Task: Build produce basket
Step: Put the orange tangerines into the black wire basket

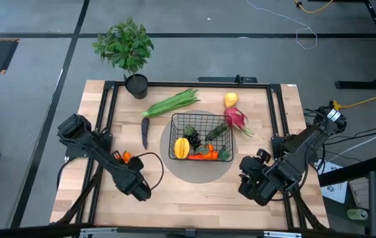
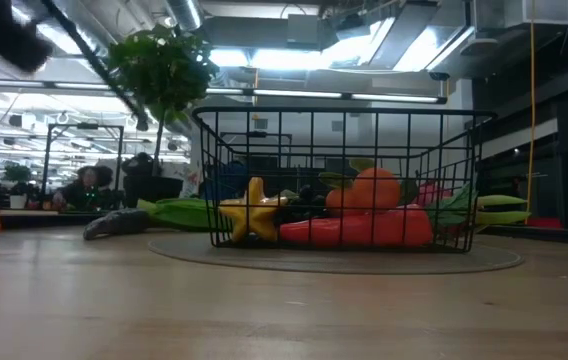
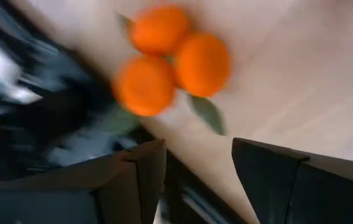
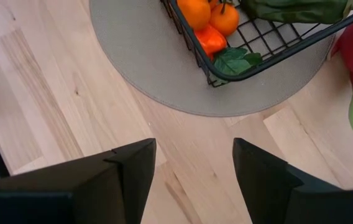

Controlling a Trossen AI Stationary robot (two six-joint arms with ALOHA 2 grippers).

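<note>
The black wire basket (image 1: 198, 135) stands on a round grey mat (image 1: 175, 168) and holds a yellow star-shaped fruit (image 2: 252, 210), dark grapes, an orange carrot (image 2: 364, 228) and tangerines (image 4: 210, 15). A cluster of three tangerines (image 3: 170, 56) lies on the table left of the mat. My left gripper (image 3: 198, 149) hovers open just near of it, fingers pointing steeply down. A green stalk bundle (image 1: 171, 102), a yellow fruit (image 1: 231, 100), a pink dragon fruit (image 1: 236, 119) and a dark purple vegetable (image 1: 145, 131) lie around the basket. My right gripper (image 4: 194, 149) hangs open above the wood, near-right of the mat.
A leafy potted plant (image 1: 125, 46) stands at the table's far left corner. Black frame rails (image 1: 108, 112) run along the table's left, far and right sides. Bare wood (image 1: 194, 205) lies between the two grippers along the near edge.
</note>
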